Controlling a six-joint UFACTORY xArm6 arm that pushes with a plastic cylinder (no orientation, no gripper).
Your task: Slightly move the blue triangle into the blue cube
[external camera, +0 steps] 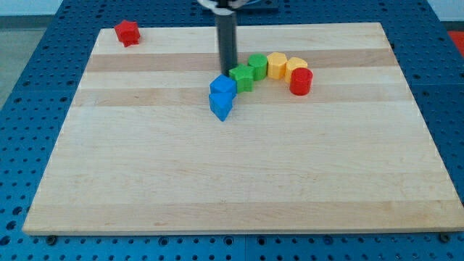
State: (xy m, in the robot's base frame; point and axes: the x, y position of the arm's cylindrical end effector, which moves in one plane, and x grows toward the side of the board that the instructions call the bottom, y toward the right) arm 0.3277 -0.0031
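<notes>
The blue cube (223,85) sits near the board's upper middle. The blue triangle (221,106) lies just below it and touches it. My tip (228,71) stands at the end of the dark rod, right above the blue cube's top edge and just left of a green block (242,77). The tip looks very close to the cube; contact cannot be told.
A curved row runs right from the blue cube: two green blocks, the second (257,67), two yellow blocks (276,64) (295,68), and a red cylinder (301,81). A red block (127,32) sits at the wooden board's (232,181) top left corner.
</notes>
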